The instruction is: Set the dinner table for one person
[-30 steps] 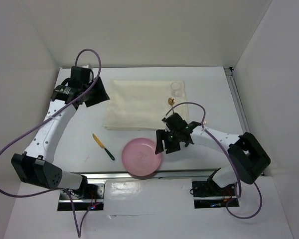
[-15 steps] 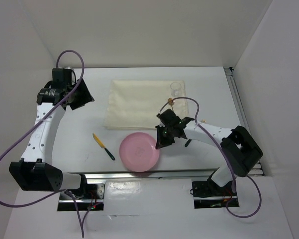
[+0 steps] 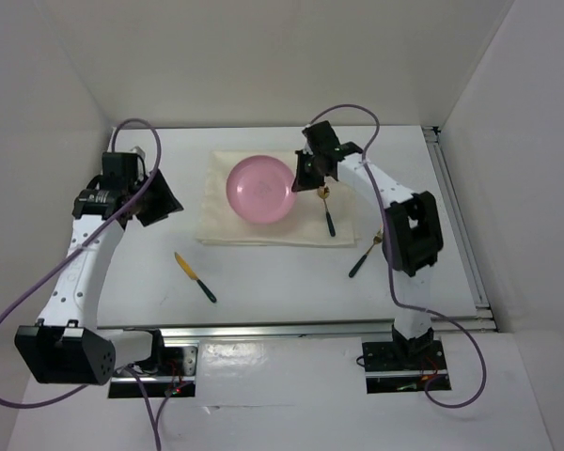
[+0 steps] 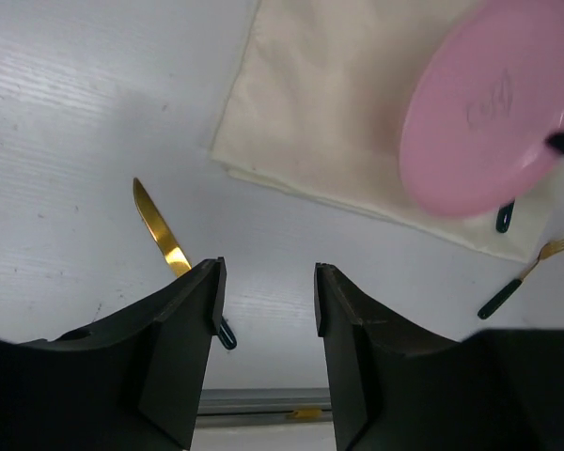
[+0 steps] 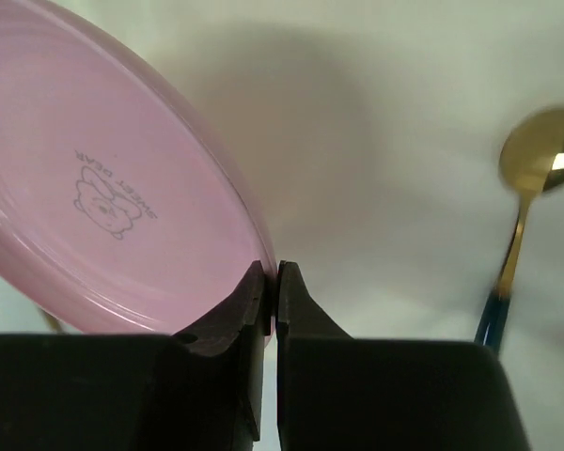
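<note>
The table (image 3: 263,282) fills the floor of the top view, white and flat, with the arms' bases at its near rail. A cream cloth (image 3: 227,224) lies at its far middle. The pink plate (image 3: 258,188) was at the near edge by the rail a second ago and now hangs over the cloth. The right gripper (image 5: 271,277), which then stood spread beside the plate, is now pinched shut on its rim. The left gripper (image 4: 268,272) has drawn back from the cloth's far left corner. It sits over bare table to the left, jaws spread and holding nothing.

For the setting, this looks like the plate going to its place on the cloth, and it has still to be lowered and released. The spoon (image 3: 326,202) lies on the cloth just right of the plate. The fork (image 3: 367,254) and knife (image 3: 195,276) are on bare table, apart from the cloth, so they are probably still to be placed.

The top view gives the layout but not the plate's height. The right wrist view shows the plate tilted, printed upper face toward the camera, with a shadow on the cloth, so it appears off the surface. The left wrist view shows its own open jaws above the knife.
</note>
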You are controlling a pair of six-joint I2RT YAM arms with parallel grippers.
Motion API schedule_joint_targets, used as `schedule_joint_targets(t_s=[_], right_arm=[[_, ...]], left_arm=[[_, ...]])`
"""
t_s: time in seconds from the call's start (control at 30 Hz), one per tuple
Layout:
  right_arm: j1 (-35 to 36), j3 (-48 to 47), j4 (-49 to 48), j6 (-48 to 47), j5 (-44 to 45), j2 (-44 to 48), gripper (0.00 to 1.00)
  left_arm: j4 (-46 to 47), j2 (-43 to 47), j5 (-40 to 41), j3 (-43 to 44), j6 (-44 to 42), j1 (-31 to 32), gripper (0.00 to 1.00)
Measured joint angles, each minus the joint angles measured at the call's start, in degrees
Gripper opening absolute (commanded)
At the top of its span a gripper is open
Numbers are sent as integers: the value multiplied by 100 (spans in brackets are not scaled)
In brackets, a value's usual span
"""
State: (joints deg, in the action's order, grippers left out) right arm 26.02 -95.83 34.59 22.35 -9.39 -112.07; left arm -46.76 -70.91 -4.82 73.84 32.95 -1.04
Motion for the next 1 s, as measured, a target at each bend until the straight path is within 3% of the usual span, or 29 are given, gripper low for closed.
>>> schedule_joint_targets(t_s=[0.13, 0.3, 0.33, 0.4, 0.5, 0.53, 0.77, 1.0], right_arm=[[-275, -1213, 96, 15, 66, -1432, 0], [-382, -1781, 319, 170, 7, -2302, 3], [-396, -1834, 361, 221, -22, -2326, 19], [-400, -1899, 387, 264, -39, -2330, 32], [-400, -1941, 350, 323, -28, -2319, 67], [-400, -1932, 352, 332, -24, -2317, 72], [-365, -1355, 258, 332, -33, -1705, 76], [-136, -1139, 157, 332, 9, -380, 77]], left_arm=[[175, 498, -22, -918, 308, 404, 60], [308, 870, -31, -1967, 802, 903, 74], [310, 898, -17, -2146, 931, 979, 78], [339, 903, 26, -2415, 1099, 1137, 78], [352, 898, 138, -2743, 1386, 1370, 80], [354, 890, 186, -2833, 1460, 1447, 80], [632, 463, 372, -3416, 1987, 1749, 67], [999, -46, 468, -3786, 2352, 1840, 59]])
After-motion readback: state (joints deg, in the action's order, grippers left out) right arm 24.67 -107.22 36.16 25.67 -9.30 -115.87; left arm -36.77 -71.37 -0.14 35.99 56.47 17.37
